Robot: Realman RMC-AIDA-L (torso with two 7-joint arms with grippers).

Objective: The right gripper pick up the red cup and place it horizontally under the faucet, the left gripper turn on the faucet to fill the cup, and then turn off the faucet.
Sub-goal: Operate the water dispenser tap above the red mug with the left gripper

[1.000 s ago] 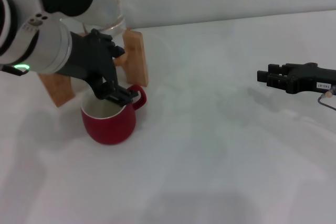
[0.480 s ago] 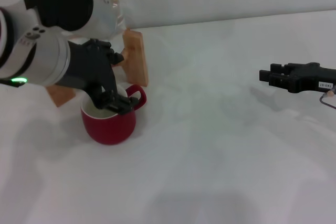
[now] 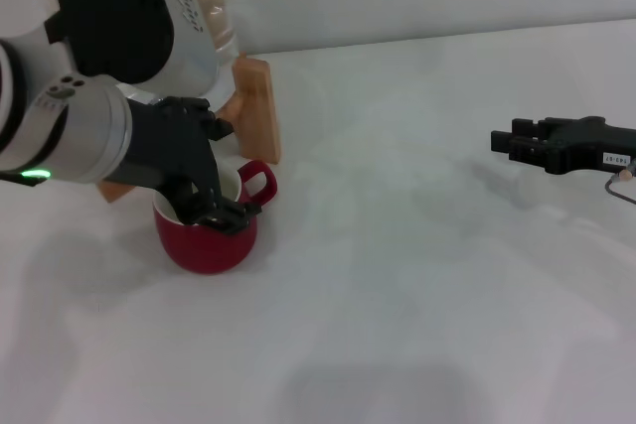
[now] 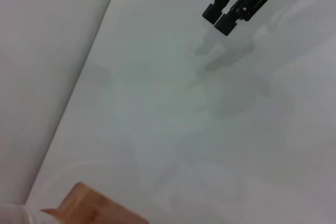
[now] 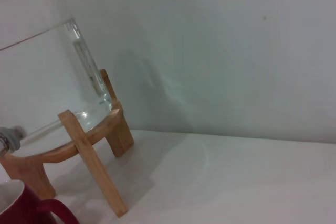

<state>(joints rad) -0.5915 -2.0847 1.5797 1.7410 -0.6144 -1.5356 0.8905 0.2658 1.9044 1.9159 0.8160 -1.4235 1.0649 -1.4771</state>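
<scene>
The left end effector [image 3: 221, 208] is poised over the red cup [image 3: 209, 233]; its fingers are open. The right end effector [image 3: 504, 143], spread, is parked well apart. Faucet shut-off is judged in hand.

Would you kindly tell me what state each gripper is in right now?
Left gripper: over the red cup at its rim; open.
Right gripper: holding nothing, apart over the table; open.
</scene>
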